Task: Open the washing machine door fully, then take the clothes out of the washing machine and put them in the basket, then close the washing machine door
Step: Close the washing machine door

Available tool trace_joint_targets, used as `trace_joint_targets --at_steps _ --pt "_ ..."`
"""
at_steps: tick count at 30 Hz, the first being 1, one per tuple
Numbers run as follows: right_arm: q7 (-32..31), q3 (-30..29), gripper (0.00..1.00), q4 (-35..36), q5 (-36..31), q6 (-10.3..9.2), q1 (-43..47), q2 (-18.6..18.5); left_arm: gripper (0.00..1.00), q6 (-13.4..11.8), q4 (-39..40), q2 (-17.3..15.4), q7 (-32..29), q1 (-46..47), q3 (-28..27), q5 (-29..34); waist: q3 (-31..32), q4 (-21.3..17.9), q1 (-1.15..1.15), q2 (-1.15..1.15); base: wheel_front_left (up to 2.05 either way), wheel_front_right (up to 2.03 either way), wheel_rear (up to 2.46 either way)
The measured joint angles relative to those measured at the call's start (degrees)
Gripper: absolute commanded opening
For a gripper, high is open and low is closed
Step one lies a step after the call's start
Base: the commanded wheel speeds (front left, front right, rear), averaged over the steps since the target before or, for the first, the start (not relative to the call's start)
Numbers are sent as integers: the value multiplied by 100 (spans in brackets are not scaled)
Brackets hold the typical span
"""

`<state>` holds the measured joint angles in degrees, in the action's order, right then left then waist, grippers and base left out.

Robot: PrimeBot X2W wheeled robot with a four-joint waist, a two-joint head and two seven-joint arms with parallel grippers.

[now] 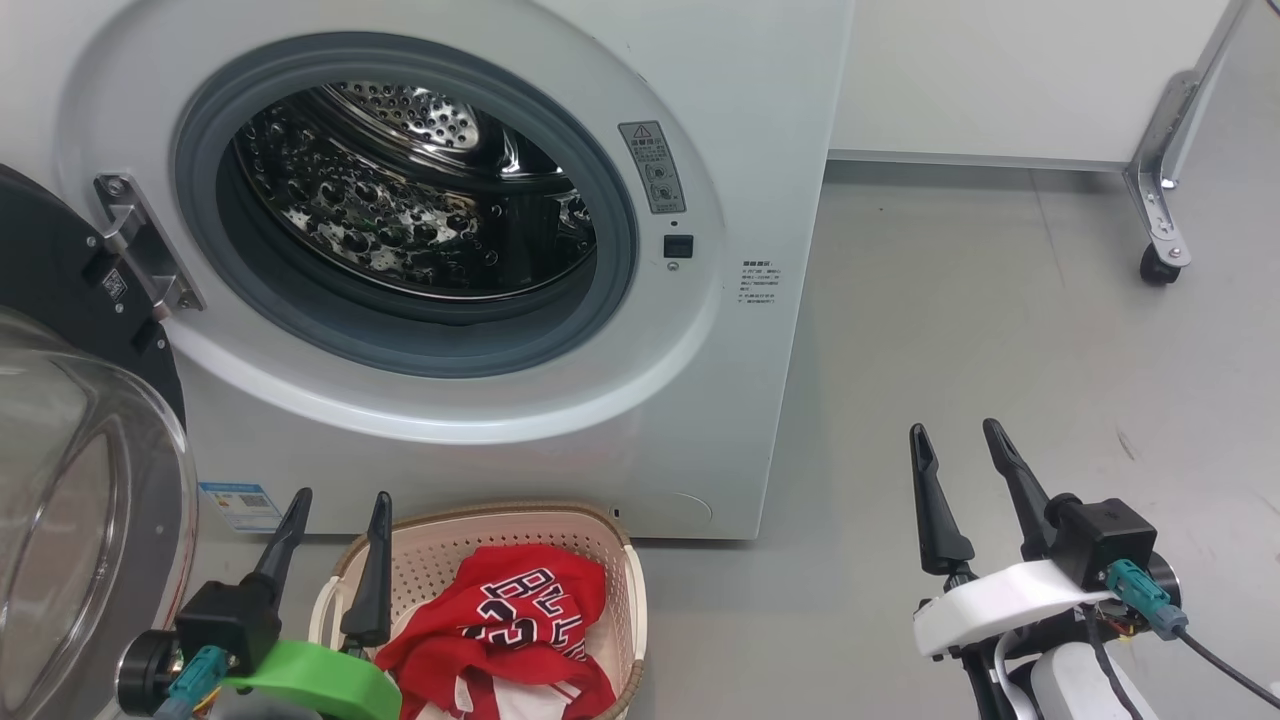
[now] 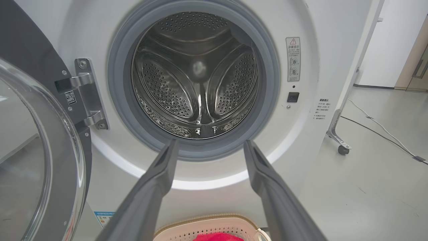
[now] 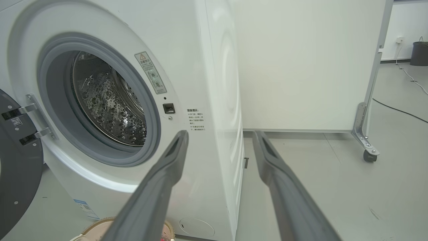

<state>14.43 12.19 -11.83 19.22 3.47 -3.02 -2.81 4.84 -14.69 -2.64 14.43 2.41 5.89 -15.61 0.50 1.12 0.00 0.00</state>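
Now at door-closing stage: both grippers empty, fingers spread.
Left gripper [image 1: 342,495] jaws apart, holding nothing, near the basket [image 1: 480,520]; right gripper [image 1: 955,428] likewise apart, over the floor [image 1: 1000,330] to the right of the washing machine [image 1: 760,150]. Clothes [image 1: 520,610] lie in the basket; drum [image 1: 400,200] looks empty. Washing machine door [image 1: 90,450] stands wide open at left. Likely best: left arm reaches behind the door's outer rim and pushes in an arc about the hinge [image 1: 140,245], firmly enough to latch.
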Motion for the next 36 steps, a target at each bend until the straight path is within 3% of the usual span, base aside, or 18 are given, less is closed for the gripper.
trace_joint_targets --at_steps 36 --pt "1 51 100 -22 -7 -1 0 0 100 -52 141 3 0 -151 53 -147 1 -101 0 0 0 0 0"
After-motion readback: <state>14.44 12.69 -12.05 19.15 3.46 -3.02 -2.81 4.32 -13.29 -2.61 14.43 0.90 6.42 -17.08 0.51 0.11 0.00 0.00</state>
